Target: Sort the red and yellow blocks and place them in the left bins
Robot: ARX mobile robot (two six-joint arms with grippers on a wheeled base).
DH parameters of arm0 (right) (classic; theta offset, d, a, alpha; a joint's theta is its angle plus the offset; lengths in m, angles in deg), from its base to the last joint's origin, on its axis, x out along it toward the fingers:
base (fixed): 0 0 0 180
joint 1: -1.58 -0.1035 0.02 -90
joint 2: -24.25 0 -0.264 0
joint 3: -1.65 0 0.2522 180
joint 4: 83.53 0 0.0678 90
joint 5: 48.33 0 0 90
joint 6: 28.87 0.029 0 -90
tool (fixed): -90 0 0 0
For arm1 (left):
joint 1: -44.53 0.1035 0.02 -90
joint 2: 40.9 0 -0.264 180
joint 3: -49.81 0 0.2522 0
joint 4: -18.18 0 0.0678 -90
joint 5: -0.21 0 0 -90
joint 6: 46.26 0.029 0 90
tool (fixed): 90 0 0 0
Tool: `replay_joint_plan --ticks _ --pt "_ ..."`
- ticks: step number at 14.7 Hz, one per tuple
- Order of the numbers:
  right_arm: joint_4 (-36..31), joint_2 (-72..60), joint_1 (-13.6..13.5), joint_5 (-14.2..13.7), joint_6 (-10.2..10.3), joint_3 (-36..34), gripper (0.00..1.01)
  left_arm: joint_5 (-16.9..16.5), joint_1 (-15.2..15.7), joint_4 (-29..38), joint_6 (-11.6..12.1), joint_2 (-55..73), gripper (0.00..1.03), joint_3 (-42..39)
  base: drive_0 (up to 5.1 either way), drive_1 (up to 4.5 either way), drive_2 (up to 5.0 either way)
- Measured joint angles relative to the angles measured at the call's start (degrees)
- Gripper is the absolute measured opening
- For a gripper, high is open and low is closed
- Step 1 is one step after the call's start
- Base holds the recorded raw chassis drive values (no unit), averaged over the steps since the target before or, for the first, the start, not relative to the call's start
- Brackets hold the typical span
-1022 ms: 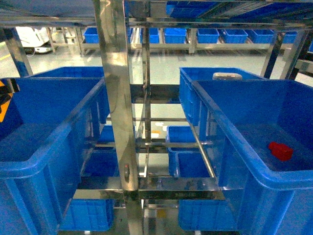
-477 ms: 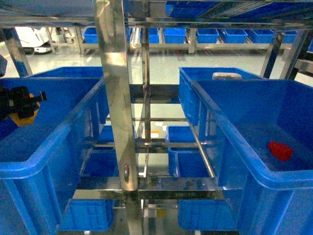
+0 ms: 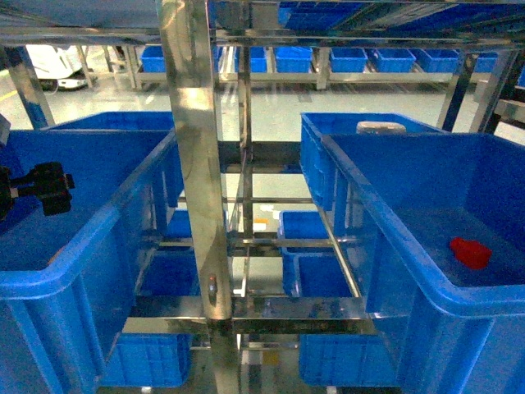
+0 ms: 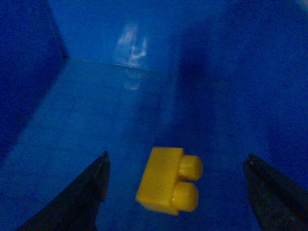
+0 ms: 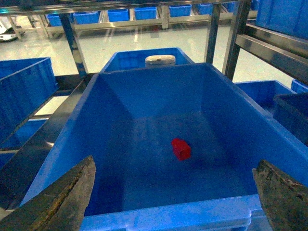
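Observation:
The yellow block (image 4: 168,180), with two round studs, shows low inside the left bin (image 4: 144,29), between my left gripper's (image 4: 176,158) wide-open dark fingers and touching neither; I cannot tell if it rests on the floor. In the head view the left gripper (image 3: 49,187) hangs over that bin (image 3: 82,254), and the yellow block is mostly hidden there. The red block (image 3: 470,252) lies on the floor of the right-hand bin (image 3: 385,222). My right gripper (image 5: 175,161) is open above that bin's near rim (image 5: 168,216), with the red block (image 5: 181,148) well beyond its fingers.
A shiny steel rack post (image 3: 197,164) stands between the two bins. More blue crates sit behind and on lower shelves (image 3: 316,263). A pale round thing (image 3: 381,127) rests in the rear right crate.
The left gripper held the yellow block over the left bin half a second ago. Now its jaws are open and the block is free below them. The red block has not moved.

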State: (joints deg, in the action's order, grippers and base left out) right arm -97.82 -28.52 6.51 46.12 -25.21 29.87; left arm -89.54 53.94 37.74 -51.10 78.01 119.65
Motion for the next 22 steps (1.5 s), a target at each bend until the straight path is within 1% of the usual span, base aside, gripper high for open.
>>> replay_joint_plan --ticks 1,2,6,8,9,10,11,13,14,15,16,18,19,20,21,22 --pt "0.00 0.00 0.00 0.00 0.00 0.00 0.98 -0.44 -0.09 0.77 -1.46 -2.12 1.00 -1.77 0.0 0.00 0.0" --pt "0.02 0.00 0.00 0.00 0.00 0.00 0.98 -0.61 -0.09 1.40 -2.38 -3.26 0.98 -2.73 0.0 0.00 0.0" --pt "0.00 0.00 0.00 0.00 0.00 0.00 0.98 -2.47 -0.09 4.57 -4.22 -8.17 0.98 -9.27 0.0 0.00 0.0" --pt "0.02 0.00 0.00 0.00 0.00 0.00 0.98 -3.87 -0.22 7.56 -4.11 -12.59 0.98 -11.69 0.0 0.00 0.0" --pt "0.00 0.00 0.00 0.00 0.00 0.00 0.98 -4.50 -0.39 10.16 -3.63 -14.71 0.98 -12.98 0.0 0.00 0.0" --pt "0.00 0.00 0.00 0.00 0.00 0.00 0.98 -4.50 -0.42 10.16 -3.19 -15.93 0.98 -13.79 0.0 0.00 0.0" --pt "0.00 0.00 0.00 0.00 0.00 0.00 0.98 -4.35 -0.42 10.43 -2.62 -17.99 0.98 -16.37 0.0 0.00 0.0" --pt "0.00 0.00 0.00 0.00 0.00 0.00 0.98 -4.46 -0.42 10.10 -2.34 -23.12 0.98 -20.11 0.0 0.00 0.0" --pt "0.00 0.00 0.00 0.00 0.00 0.00 0.98 -5.44 -0.35 10.73 -1.99 -27.52 0.98 -22.29 0.0 0.00 0.0" --pt "0.00 0.00 0.00 0.00 0.00 0.00 0.98 -6.71 0.20 8.85 -2.25 -30.56 0.98 -23.02 0.0 0.00 0.0" --pt "0.00 0.00 0.00 0.00 0.00 0.00 0.98 -7.21 0.39 7.45 -2.32 -33.42 0.98 -23.80 0.0 0.00 0.0" --pt "0.00 0.00 0.00 0.00 0.00 0.00 0.98 -7.23 0.96 3.26 -2.86 -40.79 0.98 -26.34 0.0 0.00 0.0" --pt "0.00 0.00 0.00 0.00 0.00 0.00 0.98 -6.19 0.76 1.22 -3.32 -46.21 0.98 -28.68 0.0 0.00 0.0" --pt "0.00 0.00 0.00 0.00 0.00 0.00 0.98 -5.14 -0.09 -0.48 -3.89 -49.48 0.98 -29.44 0.0 0.00 0.0" --pt "0.00 0.00 0.00 0.00 0.00 0.00 0.98 -4.33 -2.01 -1.07 -4.46 -53.02 0.98 -29.59 0.0 0.00 0.0" --pt "0.00 0.00 0.00 0.00 0.00 0.00 0.98 -3.96 -4.09 0.39 -5.75 -55.47 0.98 -29.51 0.0 0.00 0.0"
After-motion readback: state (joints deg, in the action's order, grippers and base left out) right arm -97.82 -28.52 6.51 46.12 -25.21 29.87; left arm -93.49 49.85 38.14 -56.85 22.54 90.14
